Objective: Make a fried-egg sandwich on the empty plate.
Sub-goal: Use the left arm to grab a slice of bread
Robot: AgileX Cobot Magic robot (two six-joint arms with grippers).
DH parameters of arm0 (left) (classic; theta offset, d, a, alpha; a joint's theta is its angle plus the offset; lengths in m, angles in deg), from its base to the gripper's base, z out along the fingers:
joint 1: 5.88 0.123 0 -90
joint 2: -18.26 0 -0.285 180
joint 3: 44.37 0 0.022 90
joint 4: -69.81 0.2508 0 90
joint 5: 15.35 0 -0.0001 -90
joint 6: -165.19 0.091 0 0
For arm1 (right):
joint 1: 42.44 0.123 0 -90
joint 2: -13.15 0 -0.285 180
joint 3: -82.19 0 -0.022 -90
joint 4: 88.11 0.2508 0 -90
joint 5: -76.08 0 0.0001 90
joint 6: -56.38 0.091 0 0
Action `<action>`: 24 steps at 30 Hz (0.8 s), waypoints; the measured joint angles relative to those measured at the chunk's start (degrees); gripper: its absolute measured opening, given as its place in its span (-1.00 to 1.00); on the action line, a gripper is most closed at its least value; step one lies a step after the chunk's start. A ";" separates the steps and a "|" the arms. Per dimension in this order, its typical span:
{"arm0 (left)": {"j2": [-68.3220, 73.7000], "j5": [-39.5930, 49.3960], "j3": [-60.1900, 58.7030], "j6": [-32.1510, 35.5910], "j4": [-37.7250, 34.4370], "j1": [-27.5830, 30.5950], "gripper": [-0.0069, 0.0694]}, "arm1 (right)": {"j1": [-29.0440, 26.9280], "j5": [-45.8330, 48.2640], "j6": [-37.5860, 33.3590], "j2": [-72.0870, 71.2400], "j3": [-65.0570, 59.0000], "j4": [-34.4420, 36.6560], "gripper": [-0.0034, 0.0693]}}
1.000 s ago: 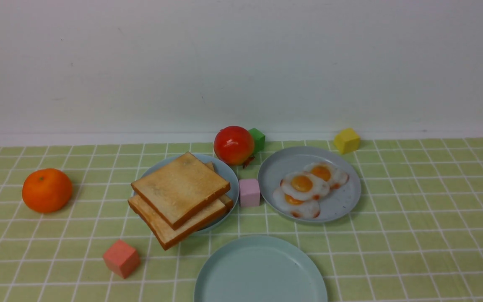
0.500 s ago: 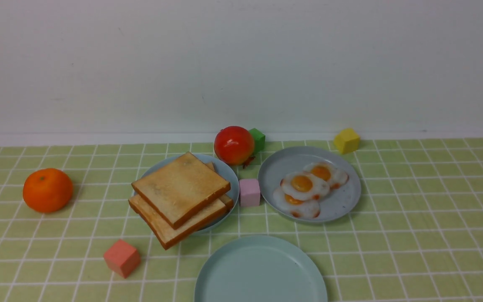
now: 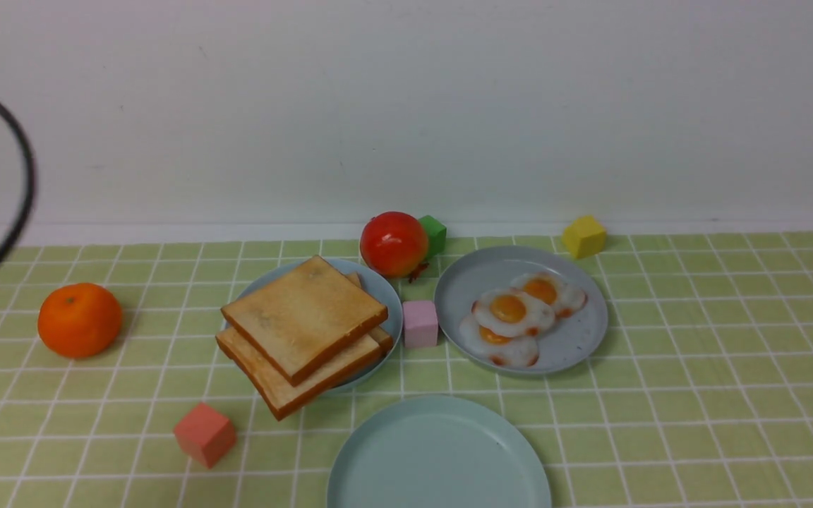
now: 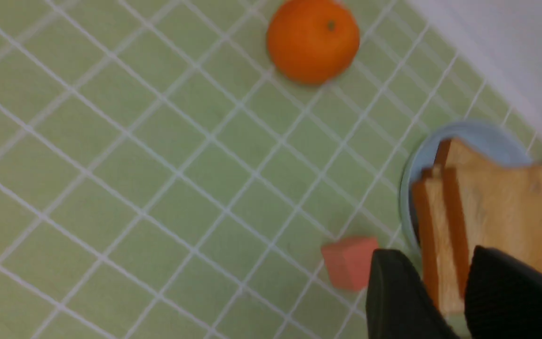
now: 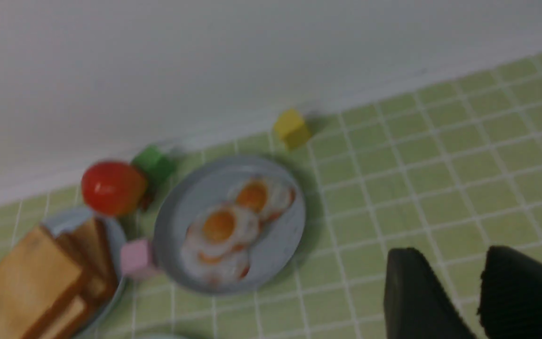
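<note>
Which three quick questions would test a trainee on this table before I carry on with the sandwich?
1. True or false: the mint plate has a fried egg on it.
2. Multiple choice: which block sits between the plate of toast and the grey plate of eggs?
a) yellow
b) pink
c) coral
3. Fill in the blank: the number of fried eggs on the grey plate is ____.

Key: 1 false; 2 b; 3 three.
</note>
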 joint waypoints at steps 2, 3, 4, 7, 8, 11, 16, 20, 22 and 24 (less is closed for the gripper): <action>5.15 -0.67 0.18 9.58 -8.69 0.00 -0.20 | 3.68 2.24 -4.34 1.91 -1.11 4.71 -0.24; 7.41 -1.35 0.43 13.87 -12.77 0.00 -0.20 | 5.37 3.26 -6.71 2.81 -1.56 6.87 -0.24; 7.87 -1.55 0.48 14.68 -12.77 0.00 -0.20 | 5.37 3.43 -7.16 2.81 -1.62 7.30 -0.24; 15.51 -4.83 2.51 26.66 -25.61 0.00 -0.17 | 10.27 5.08 -13.33 5.28 -2.17 13.10 -0.24; 17.90 -5.46 3.82 29.53 -27.92 0.00 -0.15 | 11.14 5.09 -14.53 5.69 -2.17 14.21 -0.24; 24.97 -5.57 9.37 35.85 -30.54 0.00 -0.02 | 12.22 5.29 -16.48 6.03 -2.17 15.80 -0.24; 35.28 -1.11 18.99 42.55 -30.54 0.00 0.23 | 12.36 6.19 -17.10 6.03 -2.17 15.76 -0.24; 45.10 1.78 27.33 50.73 -30.32 0.00 0.37 | 12.36 7.25 -18.98 6.03 -2.17 16.56 -0.24; 48.90 2.31 29.39 55.19 -30.13 0.06 0.37 | 12.36 8.02 -20.27 6.03 -2.17 17.56 -0.24; 50.96 2.72 30.29 57.65 -30.13 0.06 0.36 | 12.36 8.57 -21.01 6.03 -2.17 18.20 -0.24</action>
